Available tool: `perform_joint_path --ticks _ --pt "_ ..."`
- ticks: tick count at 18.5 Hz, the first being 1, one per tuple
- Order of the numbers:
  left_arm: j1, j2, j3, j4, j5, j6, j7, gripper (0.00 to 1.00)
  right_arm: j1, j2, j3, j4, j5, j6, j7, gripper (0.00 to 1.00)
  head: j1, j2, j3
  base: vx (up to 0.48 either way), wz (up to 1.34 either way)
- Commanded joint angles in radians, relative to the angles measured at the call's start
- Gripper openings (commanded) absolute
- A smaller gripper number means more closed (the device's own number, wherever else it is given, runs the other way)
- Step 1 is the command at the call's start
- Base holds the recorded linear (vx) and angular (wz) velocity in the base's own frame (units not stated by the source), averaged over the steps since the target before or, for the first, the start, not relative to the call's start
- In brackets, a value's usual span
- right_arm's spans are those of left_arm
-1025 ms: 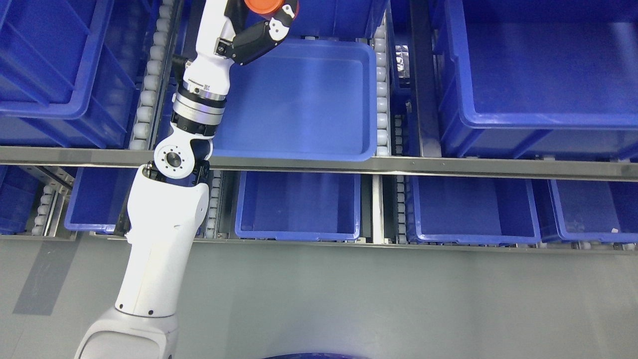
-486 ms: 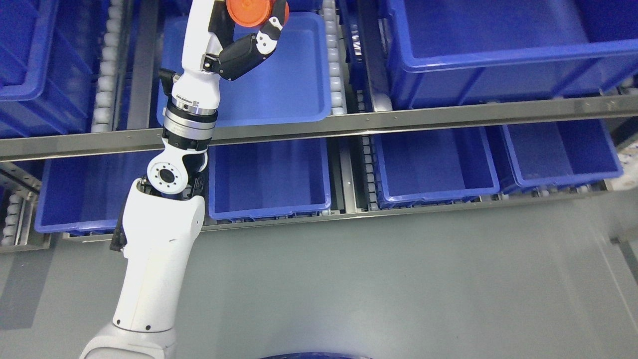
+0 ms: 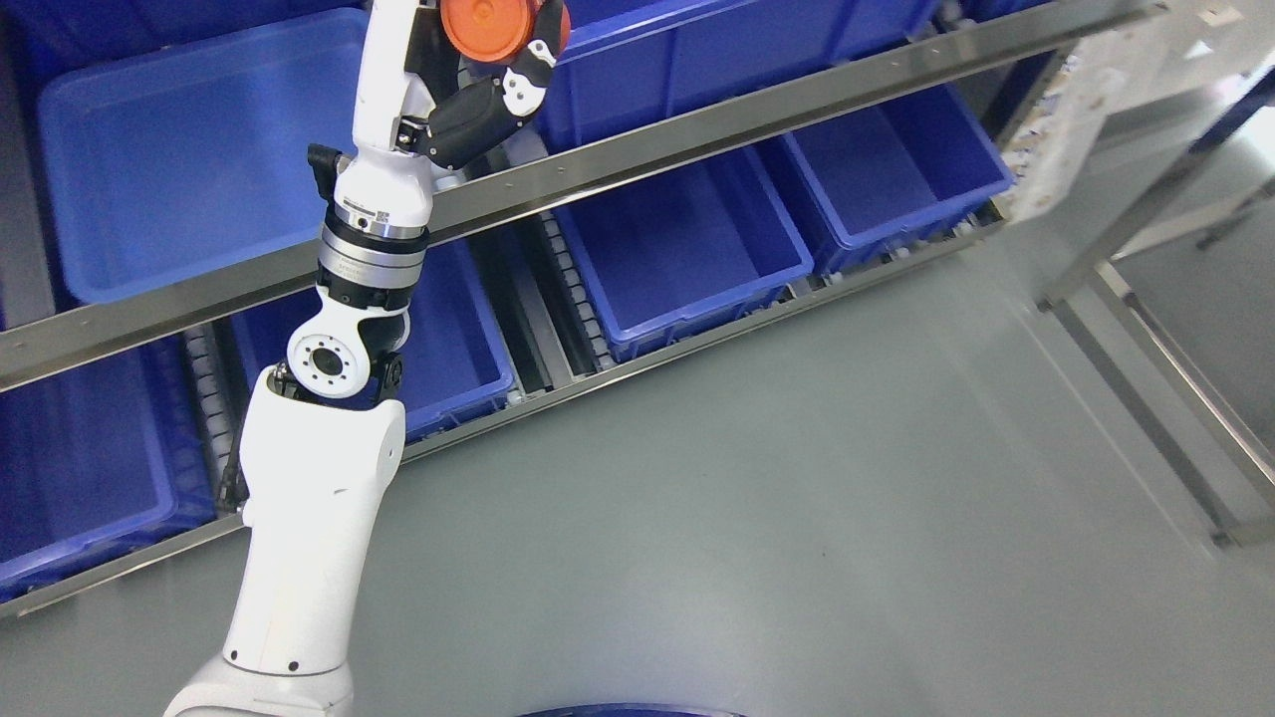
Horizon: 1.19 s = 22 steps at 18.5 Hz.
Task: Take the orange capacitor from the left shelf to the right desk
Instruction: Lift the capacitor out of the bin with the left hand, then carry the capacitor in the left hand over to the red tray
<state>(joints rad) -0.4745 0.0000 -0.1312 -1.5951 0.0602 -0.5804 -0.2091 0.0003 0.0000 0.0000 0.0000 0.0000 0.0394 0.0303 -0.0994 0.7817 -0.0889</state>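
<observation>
Orange plastic, round and smooth: the capacitor (image 3: pixel 487 28) shows me its flat circular end face, with a small dimple at the centre and a slightly darker rim, and its top edge is cut off by the upper border of the head view. I find it clamped in my left hand (image 3: pixel 476 72), with black fingers (image 3: pixel 473 108) curled under and beside it and a white-tipped finger touching its right edge. No part of the capacitor rests on the shelf; it hangs in the air in front of the upper shelf level, above the steel rail (image 3: pixel 618 164) that crosses the picture on a slant. My left arm (image 3: pixel 319 468) rises from the lower left, white shell with a silver wrist ring, and stands nearly upright. Behind the hand lies a shallow blue tray (image 3: pixel 169 159) on the upper level. Below the rail sit several deeper blue bins (image 3: pixel 687 249), side by side. Grey floor (image 3: pixel 757 518) fills the lower right. At the far right I see the legs of a metal frame (image 3: pixel 1146 398), blurred at its top. Whether that frame is the desk I cannot tell. I record no sight of my right arm.
</observation>
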Motion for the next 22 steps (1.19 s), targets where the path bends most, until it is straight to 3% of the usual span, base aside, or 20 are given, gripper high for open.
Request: perform_joint_path --ticks 1,9,18,22 --pt "0.007 0.017 -0.025 -0.025 0.001 0.002 0.000 0.02 0.035 -0.017 -0.011 -0.023 0.002 0.000 0.000 1.00 0.0000 0.000 0.000 -0.112 -0.67" --pt "0.008 0.017 -0.113 -0.020 0.001 0.002 0.004 0.03 0.033 -0.017 -0.011 -0.023 0.000 0.000 0.000 1.00 0.0000 0.000 0.000 -0.037 -0.49" --pt "0.220 0.017 -0.234 -0.020 0.000 0.051 0.002 0.03 0.033 -0.017 -0.011 -0.023 0.000 0.000 0.000 1.00 0.0000 0.000 0.000 0.029 -0.31" --pt "0.231 0.017 -0.232 -0.019 0.000 0.054 0.004 0.03 0.033 -0.017 -0.011 -0.023 0.000 0.000 0.002 1.00 0.0000 0.000 0.000 0.074 -0.44"
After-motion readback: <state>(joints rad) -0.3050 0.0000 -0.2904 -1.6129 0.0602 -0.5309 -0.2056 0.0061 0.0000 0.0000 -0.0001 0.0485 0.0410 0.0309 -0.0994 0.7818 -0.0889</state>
